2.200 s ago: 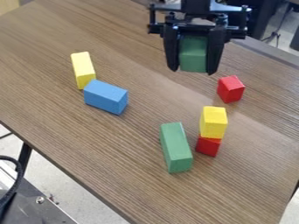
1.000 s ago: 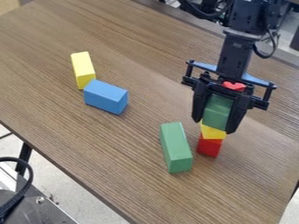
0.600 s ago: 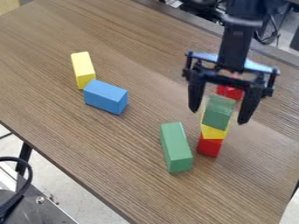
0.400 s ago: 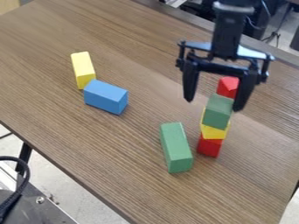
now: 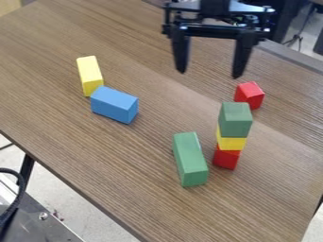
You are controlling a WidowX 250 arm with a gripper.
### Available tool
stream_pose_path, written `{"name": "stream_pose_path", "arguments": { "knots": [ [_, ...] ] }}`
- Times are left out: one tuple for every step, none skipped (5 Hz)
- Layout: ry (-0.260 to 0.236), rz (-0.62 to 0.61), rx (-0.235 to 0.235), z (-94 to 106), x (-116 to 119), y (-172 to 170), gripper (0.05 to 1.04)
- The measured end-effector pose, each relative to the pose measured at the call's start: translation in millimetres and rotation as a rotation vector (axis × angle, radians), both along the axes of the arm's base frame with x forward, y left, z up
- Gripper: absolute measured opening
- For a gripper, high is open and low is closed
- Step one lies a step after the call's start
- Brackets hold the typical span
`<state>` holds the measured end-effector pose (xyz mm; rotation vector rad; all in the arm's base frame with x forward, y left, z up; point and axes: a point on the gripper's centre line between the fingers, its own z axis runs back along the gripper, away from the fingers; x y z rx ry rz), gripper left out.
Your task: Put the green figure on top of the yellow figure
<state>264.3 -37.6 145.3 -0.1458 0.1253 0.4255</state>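
Gripper [image 5: 209, 73] hangs in the air beyond and to the left of the green block [image 5: 235, 120], as the camera sees it, its two fingers spread wide apart and pointing down, with wood-grained worktop [image 5: 75, 151] visible between them. The green block sits on top of the yellow block [image 5: 231, 143], clear of the fingers, upright and slightly out of line with the piece beneath. Under the yellow block stands a red block [image 5: 225, 159], at the foot of the three-piece stack directly below the green block. Just beyond the green block and a little to its right is a red cube [image 5: 250, 93] on the worktop, its near lower edge partly hidden behind the stack. Near the green block, on the lower left, a green bar [image 5: 191, 158] lies flat, one end toward the camera. Well apart to the left of the green block, and slightly beyond it, rests a blue block [image 5: 114, 105], lying at a slant. Farther off on that same side of the green block lies a yellow bar [image 5: 89, 75], its near end right by the blue block; whether the two touch cannot be told
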Motion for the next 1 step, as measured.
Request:
{"name": "stream_pose_path", "arguments": {
  "knots": [
    [0.006, 0.03, 0.007, -0.8, -0.2, 20.7, 1.001]
  ]
}}
